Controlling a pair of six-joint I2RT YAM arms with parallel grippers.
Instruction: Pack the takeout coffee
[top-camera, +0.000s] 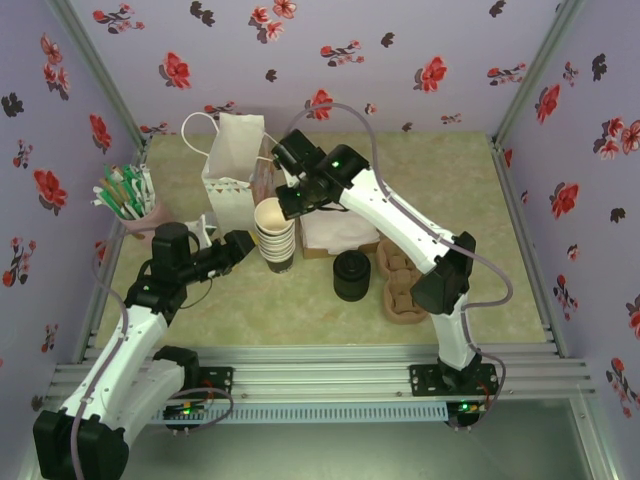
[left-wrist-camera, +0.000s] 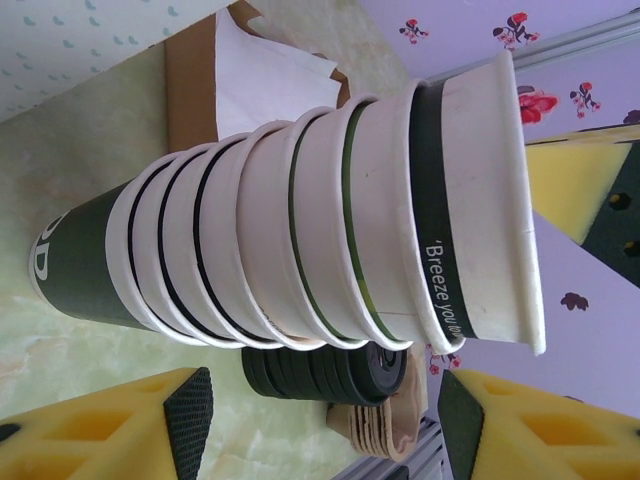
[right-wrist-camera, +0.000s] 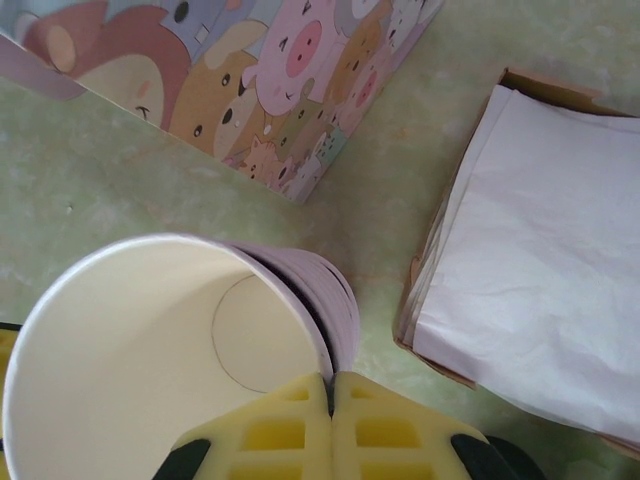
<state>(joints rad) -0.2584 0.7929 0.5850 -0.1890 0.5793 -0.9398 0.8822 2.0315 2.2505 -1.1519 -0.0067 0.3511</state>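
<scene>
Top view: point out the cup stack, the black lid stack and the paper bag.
cup stack (top-camera: 276, 240), top view, stacked rims
black lid stack (top-camera: 352, 266), top view, top lid
paper bag (top-camera: 228, 192), top view, front face

Half hidden behind cup stack (left-wrist-camera: 300, 230): black lids (left-wrist-camera: 330, 375). Cropped at right edge: napkin stack (right-wrist-camera: 540, 250). Cropped at bottom: right gripper (right-wrist-camera: 331, 385).

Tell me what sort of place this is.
Probably a mock coffee takeout counter set up in a robot test booth: a stack of paper cups, a pile of black lids and a paper bag with handles stand on a table between flowered walls.
</scene>
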